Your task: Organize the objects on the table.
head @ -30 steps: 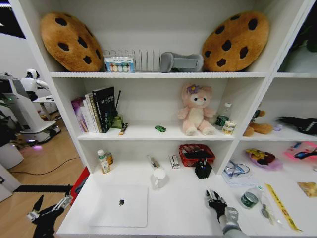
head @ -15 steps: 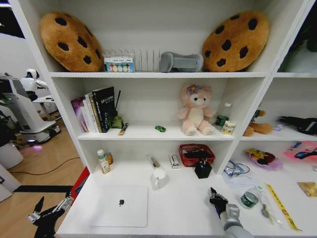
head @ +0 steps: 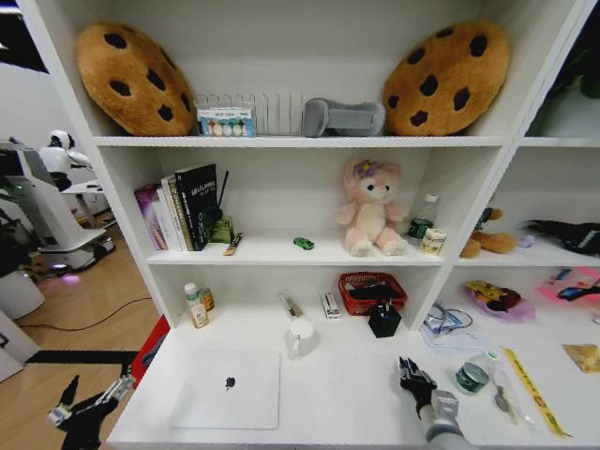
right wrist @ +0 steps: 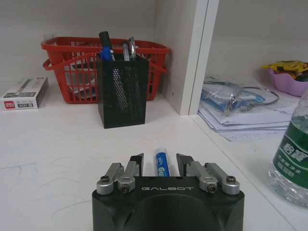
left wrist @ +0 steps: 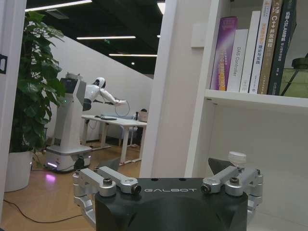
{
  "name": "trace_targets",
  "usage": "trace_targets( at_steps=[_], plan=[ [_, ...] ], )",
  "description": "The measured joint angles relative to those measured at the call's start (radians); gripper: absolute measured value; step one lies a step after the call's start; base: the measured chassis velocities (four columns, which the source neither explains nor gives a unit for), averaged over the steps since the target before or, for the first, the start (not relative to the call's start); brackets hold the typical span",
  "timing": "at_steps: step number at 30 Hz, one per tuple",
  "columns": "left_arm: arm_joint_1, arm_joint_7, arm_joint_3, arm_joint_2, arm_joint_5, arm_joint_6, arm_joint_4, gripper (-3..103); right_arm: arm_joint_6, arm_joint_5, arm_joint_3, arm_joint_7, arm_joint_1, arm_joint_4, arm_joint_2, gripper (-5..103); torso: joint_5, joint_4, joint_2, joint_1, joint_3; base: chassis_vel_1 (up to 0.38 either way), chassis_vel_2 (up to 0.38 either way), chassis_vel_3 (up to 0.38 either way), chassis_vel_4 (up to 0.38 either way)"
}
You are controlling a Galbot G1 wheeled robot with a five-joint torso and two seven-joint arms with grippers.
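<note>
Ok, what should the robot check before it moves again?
1. Pen with the blue cap between the right gripper's jaws: ok.
2. Black mesh pen holder upright, ahead and to the left of the pen: ok.
3. Room left in the holder: cannot tell; pens stand in it already.
4. Bottle with a green label close beside the gripper: not ok, might get bumped.
5. Left gripper off the desk, jaws open: ok.

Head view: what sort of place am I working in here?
Probably an office or robotics lab set up as a study desk: a white shelf unit with books, a laptop on the desk, another robot behind.
</note>
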State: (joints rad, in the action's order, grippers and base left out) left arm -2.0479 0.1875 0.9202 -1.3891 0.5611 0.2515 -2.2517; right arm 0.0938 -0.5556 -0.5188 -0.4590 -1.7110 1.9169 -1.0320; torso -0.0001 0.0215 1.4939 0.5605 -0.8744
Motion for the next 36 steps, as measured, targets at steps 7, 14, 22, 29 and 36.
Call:
trace_targets(
  at_steps=[7,14,22,29,36],
  plan=[
    [0.008,0.0,-0.011,-0.002,-0.008,0.0,0.002,100,-0.004,-0.015,-0.007,-0.005,0.007,-0.032,-0.003,62,-0.0001,0.0,0.0,0.0,0.0,0.0,0.0,0.0,0.0],
    [0.007,0.001,0.0,-0.001,-0.001,-0.002,0.0,100,-0.004,-0.021,0.011,-0.003,0.03,-0.041,0.002,77,0.0,-0.0001,0.0,0.0,0.0,0.0,0.0,0.0,0.0],
    [0.006,0.001,0.007,-0.001,0.006,0.003,0.004,100,-0.004,-0.02,0.018,-0.003,0.034,-0.034,-0.001,49,0.0002,-0.0001,0.0,0.0,0.0,0.0,0.0,0.0,0.0],
    [0.013,0.001,0.0,0.0,0.003,0.003,0.004,100,-0.007,-0.014,0.017,-0.002,0.034,-0.033,0.0,22,0.0001,0.0,0.0,0.0,0.0,0.0,0.0,0.0,0.0],
    [0.014,0.002,0.001,0.002,0.004,0.003,0.007,100,-0.004,-0.021,0.018,0.002,0.055,-0.009,0.013,12,0.0,0.0,0.0,0.0,0.0,0.0,0.0,0.0,0.0]
  ],
)
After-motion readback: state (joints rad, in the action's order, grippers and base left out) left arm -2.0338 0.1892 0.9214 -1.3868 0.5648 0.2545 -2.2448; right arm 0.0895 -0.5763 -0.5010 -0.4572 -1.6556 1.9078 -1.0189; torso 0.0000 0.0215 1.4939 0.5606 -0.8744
